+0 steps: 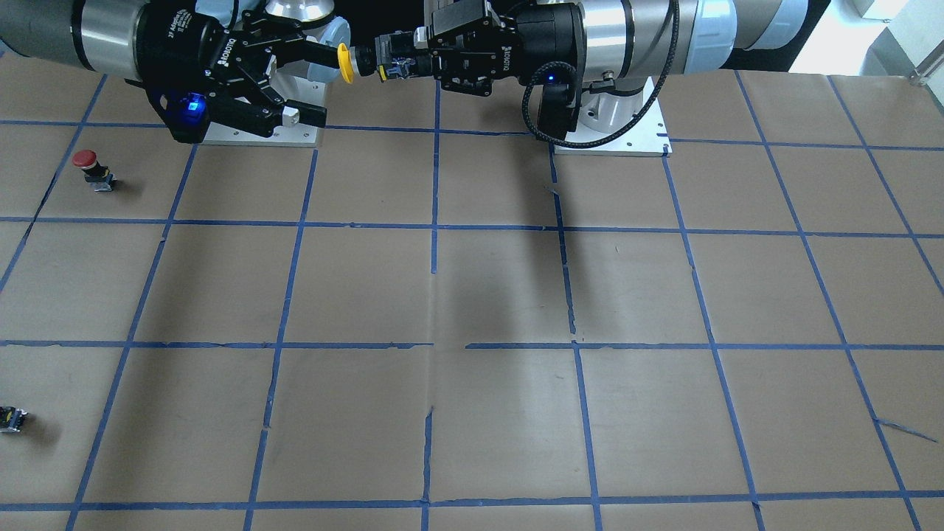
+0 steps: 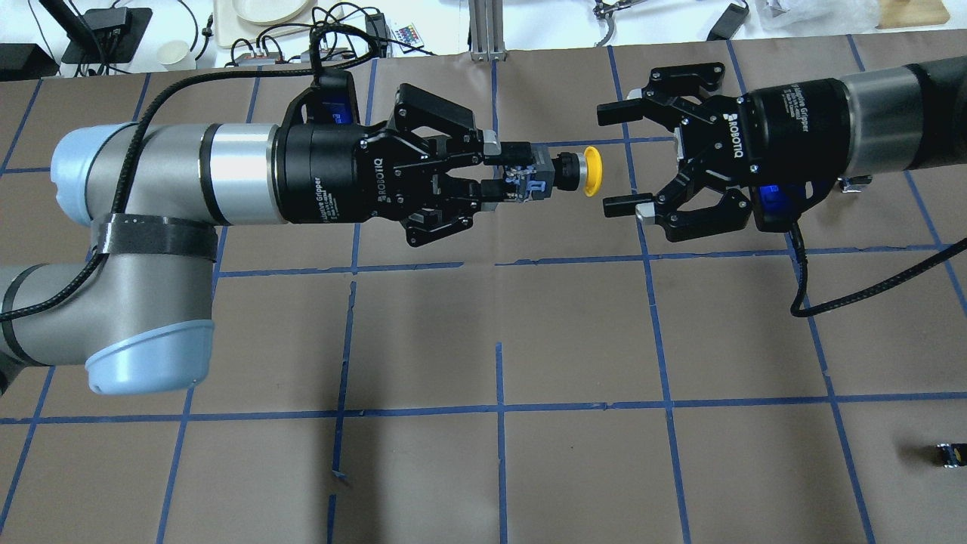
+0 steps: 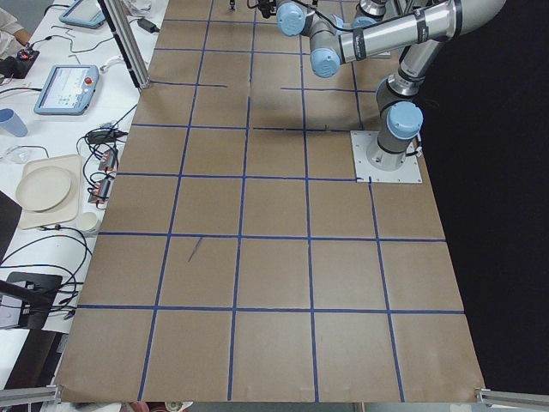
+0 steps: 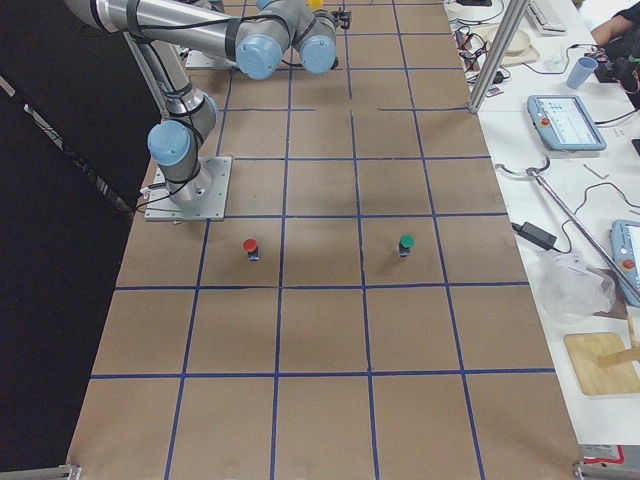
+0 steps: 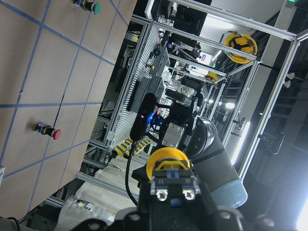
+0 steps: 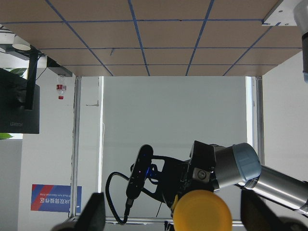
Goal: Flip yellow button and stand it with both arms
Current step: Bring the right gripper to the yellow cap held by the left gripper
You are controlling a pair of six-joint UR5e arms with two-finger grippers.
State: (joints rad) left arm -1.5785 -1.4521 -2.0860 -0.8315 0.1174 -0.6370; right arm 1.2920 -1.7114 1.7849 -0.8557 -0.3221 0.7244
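My left gripper [image 2: 505,175] is shut on the black and grey body of the yellow button [image 2: 590,171] and holds it level in the air, cap pointing at my right gripper. My right gripper [image 2: 616,160] is open, its fingertips just short of the cap, not touching it. In the front view the button [image 1: 344,63] sticks out of the left gripper [image 1: 402,59] toward the fingers of the open right gripper [image 1: 316,82]. The left wrist view shows the button's underside [image 5: 174,185]. The right wrist view shows the cap [image 6: 202,210] face on.
A red-capped button [image 1: 87,165] stands on the brown table on my right side, and it also shows in the right side view [image 4: 250,247]. A green-capped button [image 4: 405,243] stands beyond it.
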